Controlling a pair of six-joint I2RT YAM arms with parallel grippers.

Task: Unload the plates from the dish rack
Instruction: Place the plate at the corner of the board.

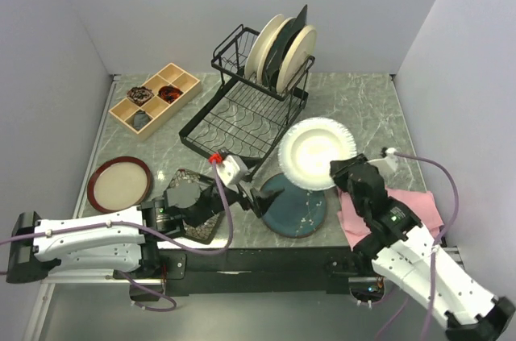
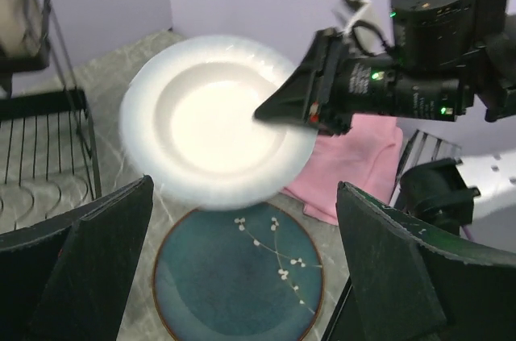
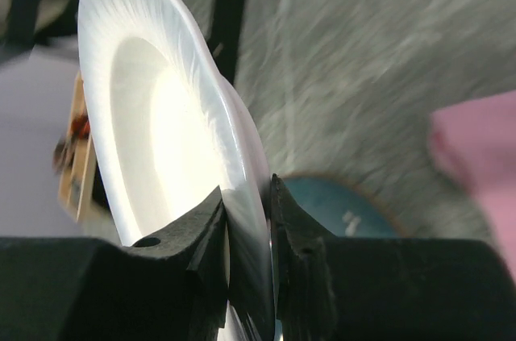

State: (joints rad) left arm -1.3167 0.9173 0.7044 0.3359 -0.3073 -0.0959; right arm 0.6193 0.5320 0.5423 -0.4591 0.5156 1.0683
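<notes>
Right claw (image 1: 339, 170) is narrow, pinched on the rim of the white plate (image 1: 314, 151); in the right wrist view the rim sits between both fingers (image 3: 201, 228). The plate is off the worktop (image 1: 363, 107), hanging over the far edge of the teal plate (image 1: 294, 205), just beside the front right corner of the dish rack (image 1: 242, 115). It is round, so it has no long axis. It is tilted, with its face up and toward the left arm and the gripped edge on the robot's right.

Left claw (image 1: 256, 198) is wide and holds nothing, near the teal plate's left edge.

The teal plate lies flat, close to the near edge. Black square plate (image 1: 200, 230) is flat, partly under the left arm. Tan plate (image 1: 119, 183) is flat at the left, near the wall. Rack plates (image 1: 282, 47) stand on edge in the upper frame at the back.

Pink cloth (image 1: 419, 204) lies under the right arm. Wooden tray (image 1: 153, 99) is back left. Bare worktop shows right of the rack, up to the right wall.
</notes>
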